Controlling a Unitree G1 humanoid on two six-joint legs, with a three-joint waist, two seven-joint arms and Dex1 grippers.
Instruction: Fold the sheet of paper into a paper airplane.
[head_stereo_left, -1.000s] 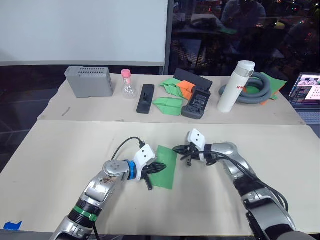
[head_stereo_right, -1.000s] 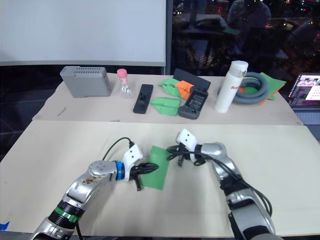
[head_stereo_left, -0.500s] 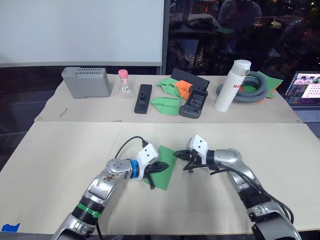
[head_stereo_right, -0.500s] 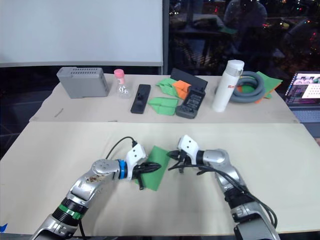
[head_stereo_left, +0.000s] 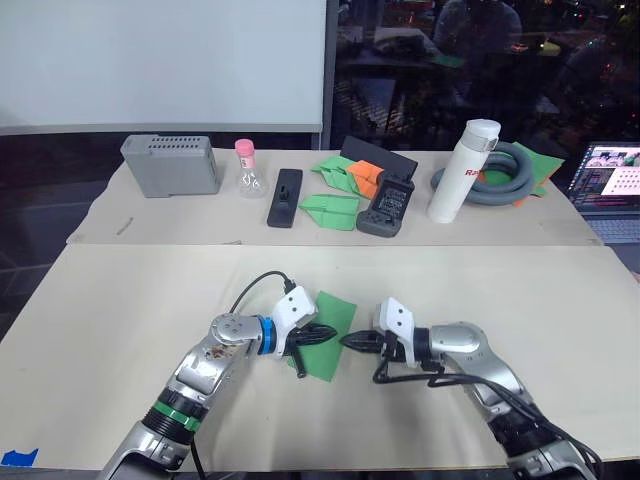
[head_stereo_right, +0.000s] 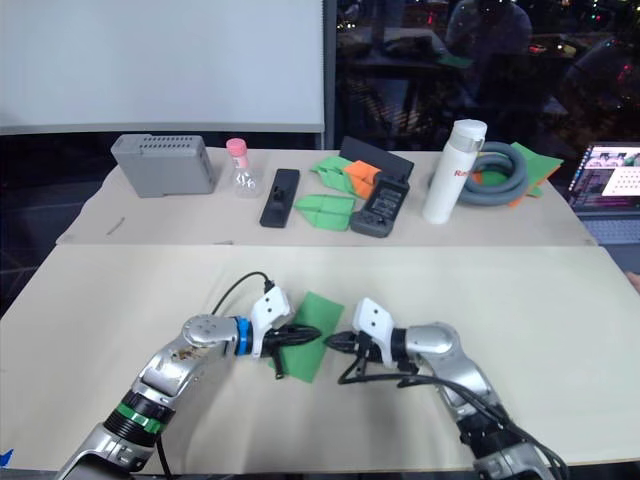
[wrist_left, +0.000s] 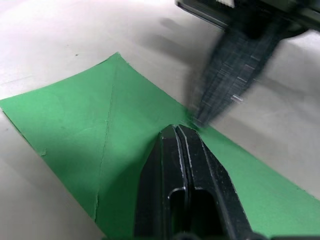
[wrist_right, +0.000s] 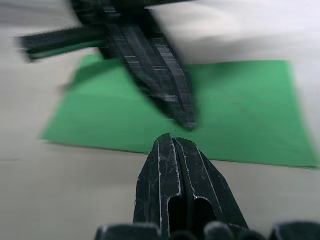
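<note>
Left eye view: sheet of paper (head_stereo_left: 331, 327) flat on near table (head_stereo_left: 120, 300) | left gripper (head_stereo_left: 322, 331) clenched, tips over paper | right gripper (head_stereo_left: 350, 341) clenched, at its edge.

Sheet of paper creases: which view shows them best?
Left wrist view: the sheet of paper is close, its diagonal crease sharp. The right wrist view shows it flat but blurred; the eye views show it small between the two grippers.
</note>
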